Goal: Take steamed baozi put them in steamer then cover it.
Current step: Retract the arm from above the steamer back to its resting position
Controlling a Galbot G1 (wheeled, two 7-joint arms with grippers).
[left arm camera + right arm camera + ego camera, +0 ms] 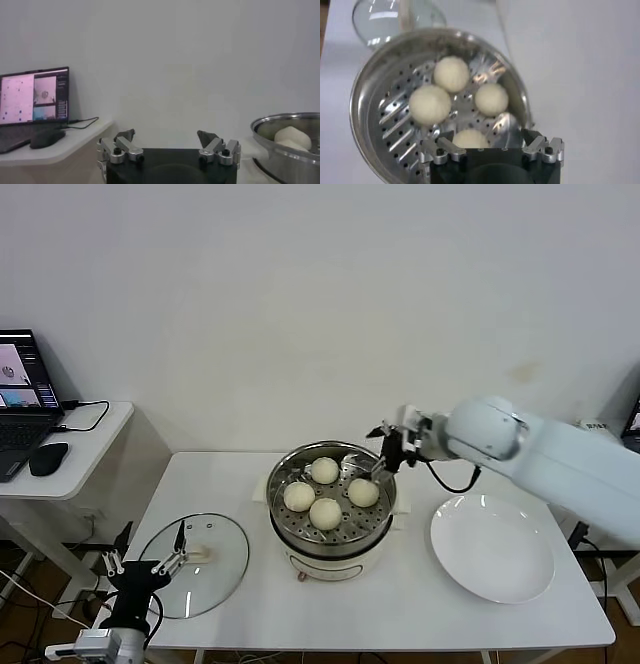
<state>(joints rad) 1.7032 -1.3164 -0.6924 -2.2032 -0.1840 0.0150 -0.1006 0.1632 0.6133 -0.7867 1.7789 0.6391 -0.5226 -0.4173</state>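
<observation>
Even, bright indoor light, soft shadows.
We see glare on the steamer (375, 95) rim and tray; the right wrist view is soft, the cover (395, 17) blurred.

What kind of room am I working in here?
Likely a lab or test room, not a kitchen: a bare white wall, a plain white table holding just the steamer, lid and plate, and a side desk with a running laptop and mouse.
</observation>
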